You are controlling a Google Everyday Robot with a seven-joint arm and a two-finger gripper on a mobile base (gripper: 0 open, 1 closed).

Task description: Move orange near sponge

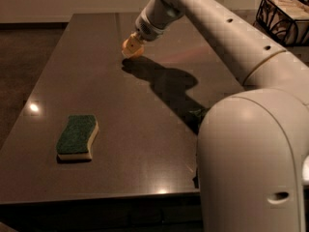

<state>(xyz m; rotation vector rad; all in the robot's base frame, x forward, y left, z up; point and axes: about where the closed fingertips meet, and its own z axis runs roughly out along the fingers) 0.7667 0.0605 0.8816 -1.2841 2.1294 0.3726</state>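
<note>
Orange [136,51] sits in the upper middle of the frame, on the far part of the table [120,129], showing as a small pale-orange patch at the very tip of the gripper [130,47]. The gripper comes down on it at a slant from the upper right and is touching the fruit. It has closed on the orange and grips it.

The arm [217,28] runs from the gripper toward the right edge of the frame and down into the robot's body [251,163], which fills the lower right. Its shadow [164,79] lies on the table just below and right of the orange.

The sponge [77,137] lies flat in the lower left of the frame, green side up with its yellow foam showing along the near edge. It is well apart from the orange, with bare dark tabletop between them.

A wire basket [282,16] stands in the upper right corner, beyond the arm. A small bright glint [34,107] shows on the table at the left, above the sponge.
</note>
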